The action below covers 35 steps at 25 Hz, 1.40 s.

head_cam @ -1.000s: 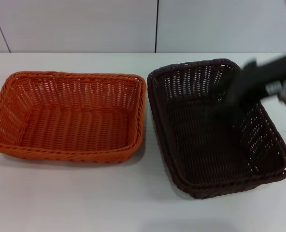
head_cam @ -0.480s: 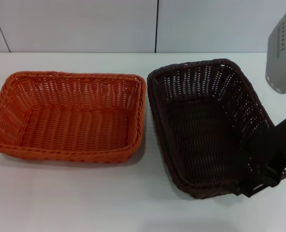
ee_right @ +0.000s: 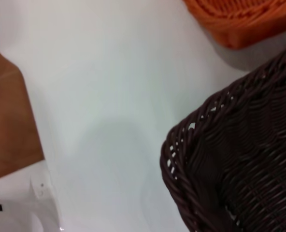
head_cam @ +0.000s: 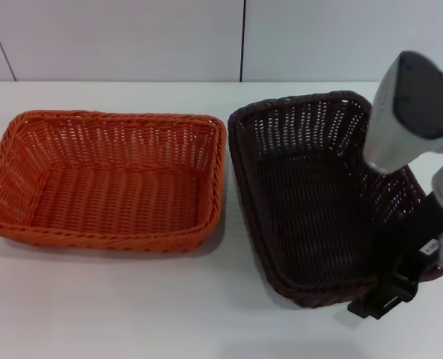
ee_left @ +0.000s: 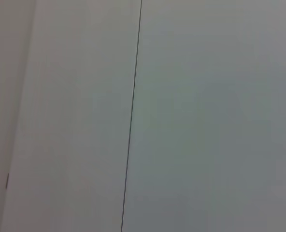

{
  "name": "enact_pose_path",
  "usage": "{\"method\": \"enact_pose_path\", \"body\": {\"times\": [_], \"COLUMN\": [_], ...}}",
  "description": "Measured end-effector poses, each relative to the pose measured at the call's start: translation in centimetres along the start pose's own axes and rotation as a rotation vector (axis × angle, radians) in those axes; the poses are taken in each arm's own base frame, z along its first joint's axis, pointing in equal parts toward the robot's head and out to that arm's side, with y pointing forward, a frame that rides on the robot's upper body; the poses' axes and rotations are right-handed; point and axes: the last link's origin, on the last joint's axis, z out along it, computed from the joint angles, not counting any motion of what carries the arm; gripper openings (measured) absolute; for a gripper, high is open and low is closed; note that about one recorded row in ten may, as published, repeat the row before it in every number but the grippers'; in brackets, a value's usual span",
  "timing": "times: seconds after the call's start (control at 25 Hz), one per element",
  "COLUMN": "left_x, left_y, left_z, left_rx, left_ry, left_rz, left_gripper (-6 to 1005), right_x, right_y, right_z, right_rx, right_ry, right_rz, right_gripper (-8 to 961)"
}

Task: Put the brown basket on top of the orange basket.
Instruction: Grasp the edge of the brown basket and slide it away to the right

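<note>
The brown basket (head_cam: pixel 319 194) sits on the white table at the right, its long side running away from me. The orange basket (head_cam: pixel 105 179) sits beside it on the left, a small gap between them. My right gripper (head_cam: pixel 384 294) is low at the brown basket's near right corner, by the rim. Its grey forearm (head_cam: pixel 408 112) reaches over the basket's right side. The right wrist view shows the near left corner of the brown basket (ee_right: pixel 239 164) close up and a bit of the orange basket (ee_right: pixel 239 19) farther off. My left gripper is out of view; its wrist view shows only a wall.
The white table (head_cam: pixel 132 314) has bare surface in front of both baskets. A pale wall (head_cam: pixel 132 37) stands behind the table. The right wrist view shows the table's edge (ee_right: pixel 34 121) with brown floor beyond it.
My right arm has swung from above the brown basket's far right side down to its near right corner. Both baskets have stayed in place.
</note>
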Motion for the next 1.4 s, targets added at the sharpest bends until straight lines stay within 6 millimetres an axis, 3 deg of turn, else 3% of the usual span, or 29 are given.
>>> {"method": "enact_pose_path", "body": {"times": [0.28,0.56,0.76,0.88,1.08,1.4], "left_x": [0.0,0.1,0.1,0.1,0.1,0.1], "left_y": [0.1,0.0,0.1,0.1,0.1,0.1], "left_z": [0.1,0.1,0.3,0.3,0.4,0.5], "left_rx": [-0.001,-0.001,-0.005,-0.005,-0.007,-0.006], "left_ry": [0.002,0.003,0.005,0.007,0.005,0.007], "left_rz": [-0.004,-0.004,-0.004,-0.004,-0.001,0.001], "left_gripper": [765,764,763,762,758,757], "right_x": [-0.8,-0.9,-1.2,-1.4,-1.5,-2.4], "right_y": [-0.9,-1.0,-0.7,-0.5,-0.4,-0.4], "right_z": [2.6,4.0,3.5,3.0,2.8,0.6], "right_rx": [-0.015,-0.017,0.001,0.02,0.042,0.18], "right_ry": [0.051,0.08,0.06,0.044,0.039,-0.012], "right_rz": [0.005,-0.003,-0.021,-0.028,-0.027,-0.007], "right_gripper": [604,604,603,435,341,303]}}
